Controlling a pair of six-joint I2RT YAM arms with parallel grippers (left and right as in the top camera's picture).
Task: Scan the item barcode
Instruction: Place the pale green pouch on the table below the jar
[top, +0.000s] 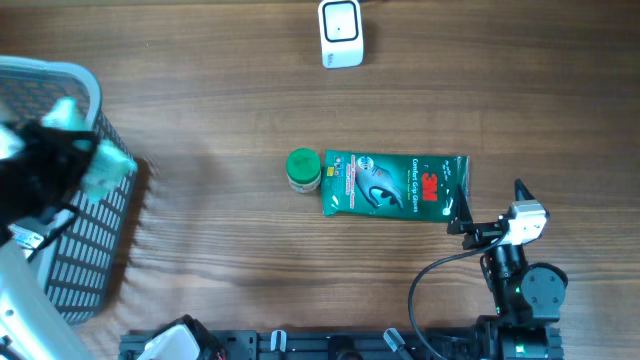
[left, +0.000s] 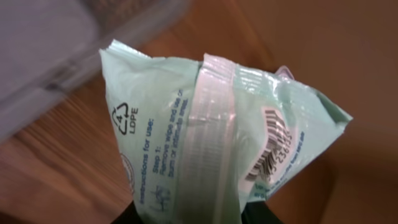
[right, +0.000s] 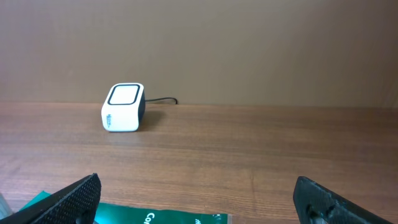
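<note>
Left wrist view showed the left hand (top: 75, 160) clenched on the pale green wipes packet (left: 205, 137) over the basket (top: 60, 75) rim. Its long axis ran away from the fingers, with the barcode (left: 270, 146) facing that camera. The right hand (right: 199, 202) stood released.

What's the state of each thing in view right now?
Left end effector: shut on the pale green packet, above the basket.
Pale green packet: held, crumpled, barcode facing the wrist camera.
Right end effector: open, empty.
3M packet: flat on the table, label up.
Green-lidded jar: upright, lid on.
Scanner: on the table, nothing in front of it.
Basket: upright.
</note>
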